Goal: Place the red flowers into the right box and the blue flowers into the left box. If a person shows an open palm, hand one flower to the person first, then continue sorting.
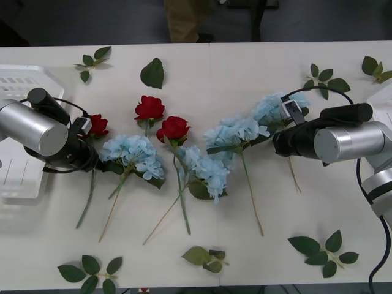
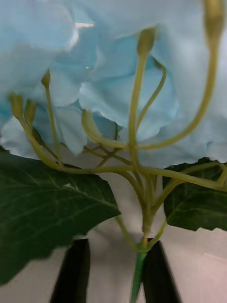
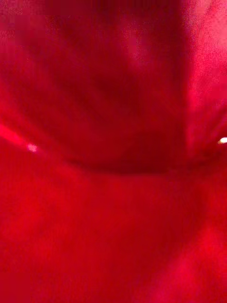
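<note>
Straddling a blue flower stem, right claw slightly parted, left claw against red rose, grip unclear.

The front view looks forward and down from above the arms, taking in the whole table from well back. The right wrist camera sits very close under a blue hydrangea head, which the front view shares at far right. The left wrist camera presses against a red rose, the leftmost one.
</note>
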{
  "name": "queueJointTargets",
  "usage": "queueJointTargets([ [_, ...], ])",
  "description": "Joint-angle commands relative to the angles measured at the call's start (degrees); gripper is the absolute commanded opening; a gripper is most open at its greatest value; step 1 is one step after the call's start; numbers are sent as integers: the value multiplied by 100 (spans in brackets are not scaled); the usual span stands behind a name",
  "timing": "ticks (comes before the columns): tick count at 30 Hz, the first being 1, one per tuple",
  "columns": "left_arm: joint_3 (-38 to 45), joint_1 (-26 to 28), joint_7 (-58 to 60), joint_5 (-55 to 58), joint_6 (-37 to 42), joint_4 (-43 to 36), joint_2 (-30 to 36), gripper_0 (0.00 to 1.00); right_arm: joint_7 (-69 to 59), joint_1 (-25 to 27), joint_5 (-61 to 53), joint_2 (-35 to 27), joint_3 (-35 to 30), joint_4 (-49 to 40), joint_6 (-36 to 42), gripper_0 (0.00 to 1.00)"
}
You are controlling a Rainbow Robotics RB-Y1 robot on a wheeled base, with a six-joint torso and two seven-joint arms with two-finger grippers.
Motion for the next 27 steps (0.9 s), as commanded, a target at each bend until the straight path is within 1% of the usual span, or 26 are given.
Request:
queueJointTargets([
  [1,-94,42,279,-139,-87,-7,-28,100,-145,-217,23,108,48,2,-47,0],
  [2,-112,42,279,-148,-105,-7,-28,100,-136,-226,5,99,48,2,-47,0],
  [3,-121,42,288,-165,-123,-7,-28,76,-127,-235,-21,91,40,2,-47,0],
  [4,-138,42,288,-174,-140,-7,-28,32,-110,-235,-101,64,4,-16,-47,0],
  [5,-156,42,297,-174,-158,-7,-28,12,-92,-235,-153,47,-31,-42,-30,0],
  [6,-164,42,305,-183,-175,-7,-28,0,-66,-235,-285,3,-110,-139,58,0],
  [8,-173,42,323,-183,-175,-7,-28,0,-31,-217,-531,-103,-268,-411,322,0],
  [10,-173,42,332,-183,-175,-7,-28,0,22,-173,-1041,-235,-611,-798,744,0],
  [13,-173,42,332,-183,-184,-7,-28,0,277,-138,-2307,-367,-1261,-1141,1280,0],
  [15,-173,51,341,-183,-184,2,-28,0,593,-138,-3045,-384,-1683,-1158,1552,0],
  [17,-129,51,349,-174,-184,-7,-19,0,892,-138,-3599,-384,-1956,-1158,1711,0],
  [20,3,51,332,-113,-70,-24,7,0,1288,-138,-4451,-384,-2184,-1158,1825,0],
  [23,477,51,297,-7,475,-314,7,0,1569,-138,-5356,-384,-2228,-1167,1807,0],
  [24,591,51,288,28,607,-402,7,0,1613,-138,-5506,-384,-2228,-1167,1807,0],
  [27,1479,59,270,529,1380,-851,-1,0,1920,-147,-6086,-384,-2175,-1273,1799,0],
])
